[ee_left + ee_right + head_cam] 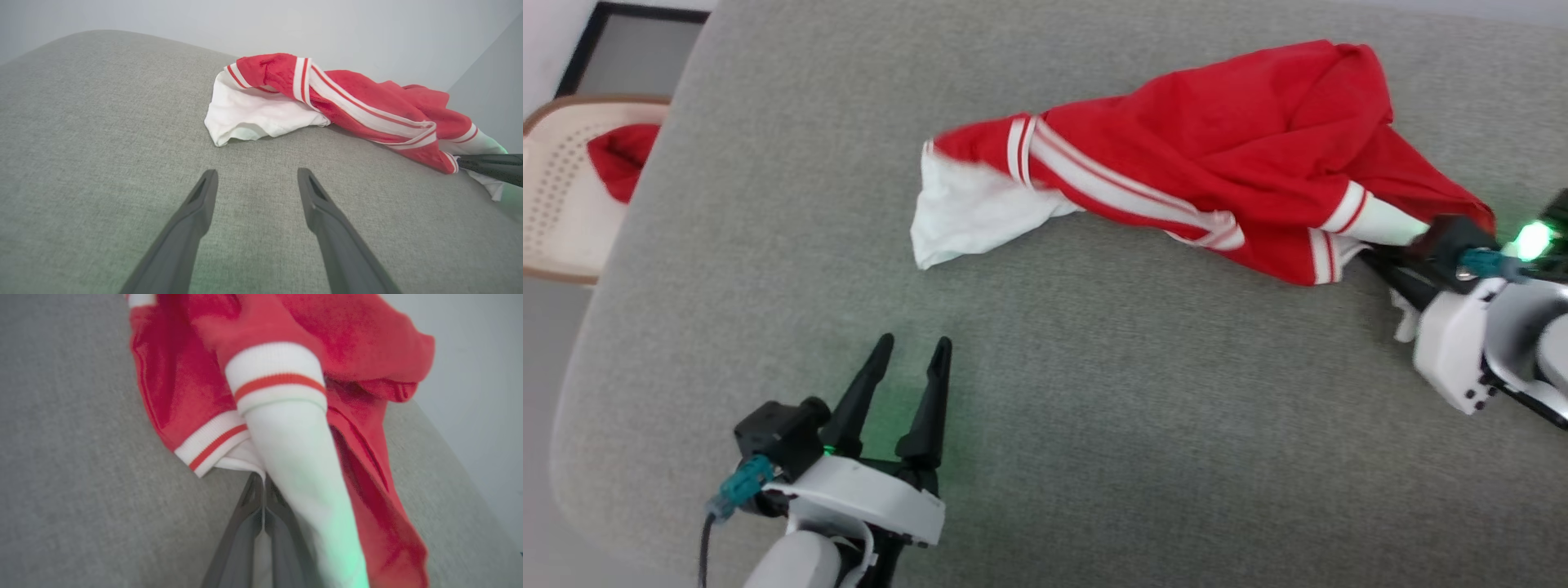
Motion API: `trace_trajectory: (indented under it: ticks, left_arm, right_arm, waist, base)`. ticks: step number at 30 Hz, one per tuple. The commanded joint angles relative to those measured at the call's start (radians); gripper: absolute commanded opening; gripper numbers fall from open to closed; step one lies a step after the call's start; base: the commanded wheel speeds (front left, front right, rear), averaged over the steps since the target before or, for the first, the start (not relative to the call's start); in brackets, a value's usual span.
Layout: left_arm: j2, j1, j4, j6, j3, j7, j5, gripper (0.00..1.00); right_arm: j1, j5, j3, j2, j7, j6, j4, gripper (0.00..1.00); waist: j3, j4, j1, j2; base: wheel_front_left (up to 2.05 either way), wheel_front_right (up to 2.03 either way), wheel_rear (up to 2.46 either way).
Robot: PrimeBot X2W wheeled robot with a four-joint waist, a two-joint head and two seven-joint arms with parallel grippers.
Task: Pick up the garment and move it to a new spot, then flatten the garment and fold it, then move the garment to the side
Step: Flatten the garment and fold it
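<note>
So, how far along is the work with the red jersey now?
Nothing is finished: the jersey lies crumpled on the grey fabric surface. In hand: the right gripper is shut on white cloth by its sleeve, the first pick-up. The left gripper is open, apart from the cloth. Left: moving it, flattening, folding, moving aside.

Right end effector (261,482) clamped on garment (184,375), white sleeve (294,457) draped, grey surface (81,477) beneath

The grey fabric top (1094,425) is bare all around the left gripper (914,341), so a hand can pass there. From it, the red jersey (1217,163) blocks the way at one to two o'clock.
</note>
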Motion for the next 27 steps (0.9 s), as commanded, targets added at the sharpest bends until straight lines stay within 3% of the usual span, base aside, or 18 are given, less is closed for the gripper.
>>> trace_trajectory:
  ticks: [1,11,20,27]
  left_arm:
    - [0.012,0.013,-0.003,0.002,0.010,0.000,0.007,1.00]
    - [0.054,0.033,-0.040,0.018,0.028,0.009,0.015,1.00]
    - [0.082,0.044,-0.081,0.033,0.032,0.029,0.013,1.00]
    - [0.095,0.061,-0.105,0.043,0.037,0.038,0.007,1.00]
  right_arm:
    - [0.039,0.010,-0.041,-0.019,-0.020,-0.003,0.006,0.00]
    - [0.198,0.014,-0.290,-0.088,-0.078,-0.003,0.000,0.00]
    - [0.400,-0.007,-0.520,-0.141,-0.077,-0.003,-0.032,0.00]
    - [0.557,-0.046,-0.676,-0.115,-0.053,-0.003,-0.103,0.00]
  waist:
    - [-0.019,-0.037,0.0000,0.0000]
    - [-0.035,-0.115,0.0000,0.0000]
    - [-0.052,-0.137,0.0000,0.0000]
    - [-0.054,-0.150,0.0000,0.0000]
  base:
    - [0.00,0.00,0.00]
    - [0.00,0.00,0.00]
    - [0.00,0.00,0.00]
    - [0.00,0.00,0.00]
